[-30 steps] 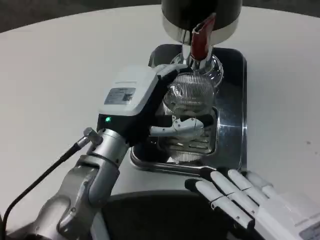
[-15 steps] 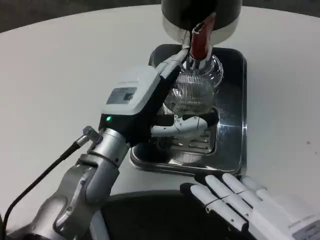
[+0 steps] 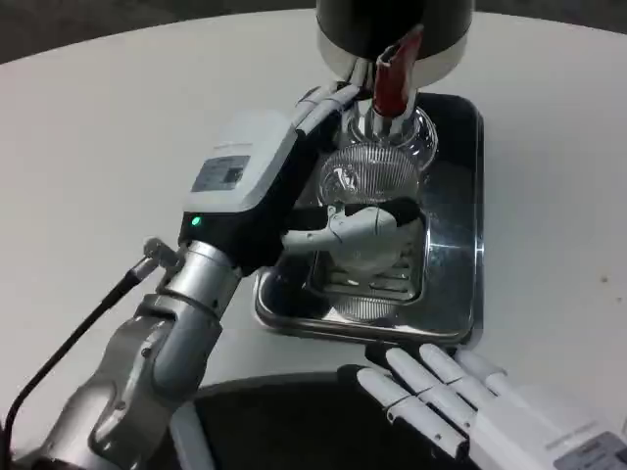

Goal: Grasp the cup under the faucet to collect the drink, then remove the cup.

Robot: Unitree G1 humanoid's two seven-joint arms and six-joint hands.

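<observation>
White tabletop [image 3: 118, 117] fills the scene, curving off toward a dark floor at the far edge. From the lower left, the left hand [image 3: 294, 196] reaches across to the middle, its white back turned up; one finger lies across the near side of the cup [image 3: 370, 181] and others show behind it by the rim, but the hand is opening and letting go of the ribbed clear glass. The cup stands on the grille of a shiny metal drip tray [image 3: 460, 255], directly below the red-handled faucet [image 3: 392, 83] of a dark, steel-banded dispenser [image 3: 392, 29]. No liquid can be made out in the glass. Further right and nearer the camera, the right hand [image 3: 441, 397] is held in the air near the table's edge just in front of the tray, fingers stretched apart and holding nothing.

By the look of it, the cup is in place and letting go of it is the step in hand. Next comes drawing the left hand away, while the cup stays under the spout.
</observation>
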